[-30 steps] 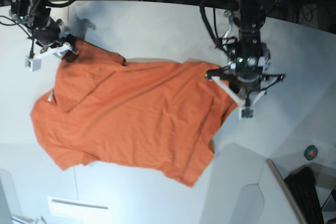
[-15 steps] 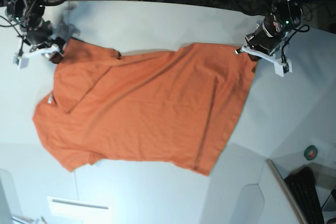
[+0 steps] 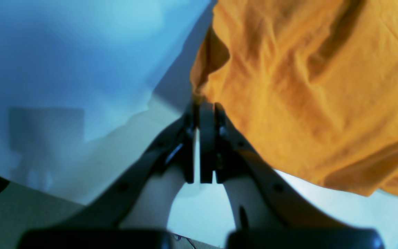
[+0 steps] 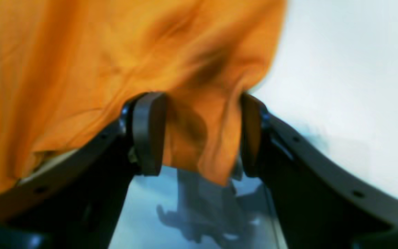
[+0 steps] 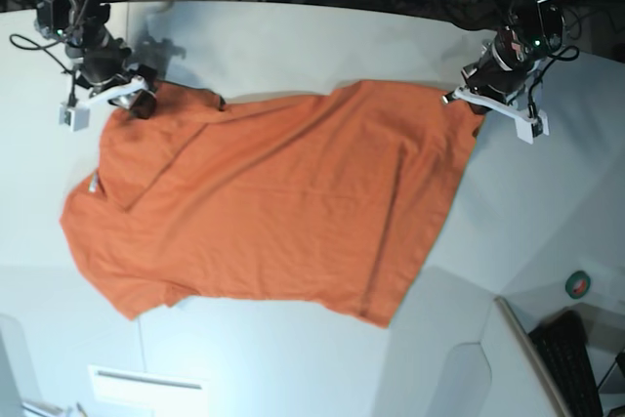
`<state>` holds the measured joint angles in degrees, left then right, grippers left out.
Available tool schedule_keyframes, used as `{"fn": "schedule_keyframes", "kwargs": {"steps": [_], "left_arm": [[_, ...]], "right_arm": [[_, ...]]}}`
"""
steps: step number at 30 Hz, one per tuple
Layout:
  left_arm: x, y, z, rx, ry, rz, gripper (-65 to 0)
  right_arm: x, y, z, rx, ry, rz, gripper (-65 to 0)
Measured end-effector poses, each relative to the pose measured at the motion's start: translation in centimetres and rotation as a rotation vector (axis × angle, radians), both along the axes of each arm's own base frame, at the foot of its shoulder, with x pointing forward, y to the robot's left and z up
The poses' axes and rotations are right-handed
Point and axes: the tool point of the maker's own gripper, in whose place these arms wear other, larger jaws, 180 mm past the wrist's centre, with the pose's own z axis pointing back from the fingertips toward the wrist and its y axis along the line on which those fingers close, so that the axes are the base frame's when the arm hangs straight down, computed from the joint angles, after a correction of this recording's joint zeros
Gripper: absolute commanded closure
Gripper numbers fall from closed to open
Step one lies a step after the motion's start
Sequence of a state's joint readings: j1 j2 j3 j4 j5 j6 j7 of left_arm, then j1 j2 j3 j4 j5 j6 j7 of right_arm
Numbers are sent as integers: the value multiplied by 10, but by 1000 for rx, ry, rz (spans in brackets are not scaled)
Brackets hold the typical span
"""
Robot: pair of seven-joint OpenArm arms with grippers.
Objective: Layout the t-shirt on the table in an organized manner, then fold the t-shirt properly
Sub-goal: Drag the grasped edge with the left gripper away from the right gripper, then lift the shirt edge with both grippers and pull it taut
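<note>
The orange t-shirt [image 5: 273, 202] lies spread nearly flat on the white table [image 5: 293, 46], with the neck end at the left. My left gripper [image 5: 467, 95] is at the shirt's far right corner. In the left wrist view its jaws [image 3: 202, 105] are shut on the edge of the cloth [image 3: 306, 86]. My right gripper [image 5: 137, 100] is at the shirt's far left corner. In the right wrist view it [image 4: 199, 103] stands open, with a loose fold of the shirt [image 4: 81, 52] hanging between the pads [image 4: 147, 131], unclamped.
A green tape roll [image 5: 579, 283] and a dark keyboard-like object [image 5: 576, 368] sit at the lower right, beyond a table seam. A white label [image 5: 146, 383] lies near the front edge. Cables and equipment line the far edge.
My left arm has swung to the far right, pulling the shirt's corner out and spreading the cloth flatter. My right gripper has opened on its corner and shifted slightly right.
</note>
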<state>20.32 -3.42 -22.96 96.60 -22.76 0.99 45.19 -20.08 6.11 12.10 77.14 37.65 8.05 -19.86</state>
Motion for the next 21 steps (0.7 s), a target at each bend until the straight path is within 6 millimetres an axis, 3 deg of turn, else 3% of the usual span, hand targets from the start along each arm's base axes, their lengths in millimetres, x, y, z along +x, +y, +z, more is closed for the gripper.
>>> {"fn": "schedule_keyframes", "kwargs": {"steps": [6,8,10,11,15,18,21], "left_arm": [[0,3,0,7,2,0,0],[-1,2,0,7,2,0,0],[0,2,0,7,2,0,0],[0,3,0,7,2,0,0],[0,0,0,3,1,-4,0],[4,-3,5,2,-13,-12,0],[28,-9,14,11,-47,-42,0]], "right_arm": [[-1,-4,0,9,5,-17,-288],[-2,-6,-1,7,8,-22,-195],[-4,-7,-3,4,22,-20,-32],[-6,-7,-4,3,30,-19,0],[-5,-8,-3,6,30,-25,0],[-5,-19,8,-23,16,-45,0],[7,-28,26,-54,-8,-2,0]]}}
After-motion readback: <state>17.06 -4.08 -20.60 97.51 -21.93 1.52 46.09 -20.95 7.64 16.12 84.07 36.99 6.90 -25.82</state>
